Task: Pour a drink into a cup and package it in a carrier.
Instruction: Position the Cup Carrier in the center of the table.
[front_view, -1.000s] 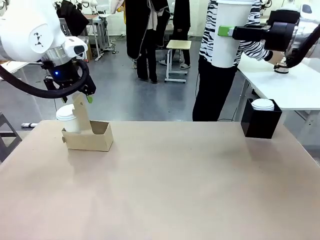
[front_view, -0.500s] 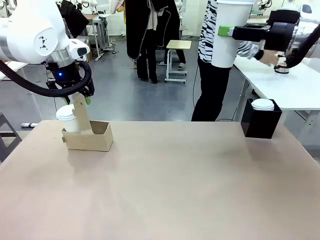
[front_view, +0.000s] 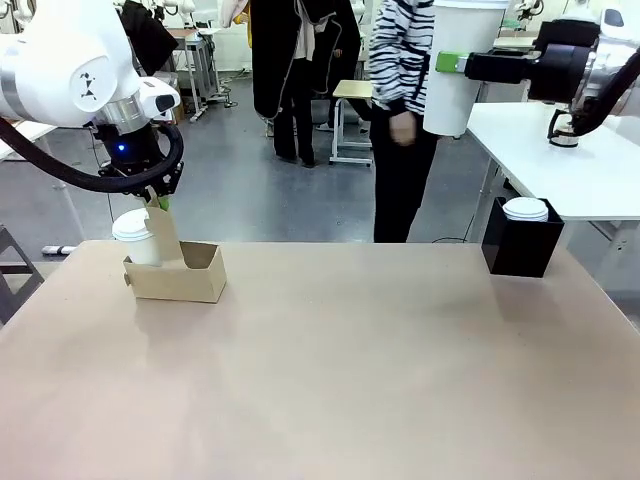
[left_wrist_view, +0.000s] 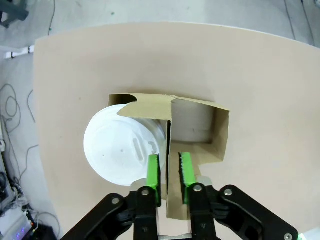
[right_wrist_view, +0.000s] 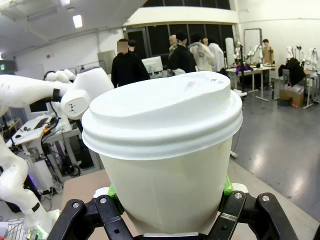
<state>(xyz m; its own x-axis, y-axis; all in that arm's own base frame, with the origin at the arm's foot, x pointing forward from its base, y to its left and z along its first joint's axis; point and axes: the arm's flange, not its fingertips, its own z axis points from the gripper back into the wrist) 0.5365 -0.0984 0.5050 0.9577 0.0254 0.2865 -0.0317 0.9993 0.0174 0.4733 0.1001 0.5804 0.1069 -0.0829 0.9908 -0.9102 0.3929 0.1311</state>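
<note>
Left gripper (left_wrist_view: 169, 172) is straddling the upright handle of the carrier (front_view: 195, 283), which is sitting at the far left of the tabletop (front_view: 350, 380). We are unable to tell whether its pads are actually pressing the card. Right gripper (front_view: 452, 63) is clamping a lidded cup (right_wrist_view: 165, 165) high above the far right. We are judging the carrier light but floppy, best taken low on the handle. The held cup is looking crushable. A second cup (left_wrist_view: 122, 147) is filling one pocket, and lids are hiding any liquid from us.
</note>
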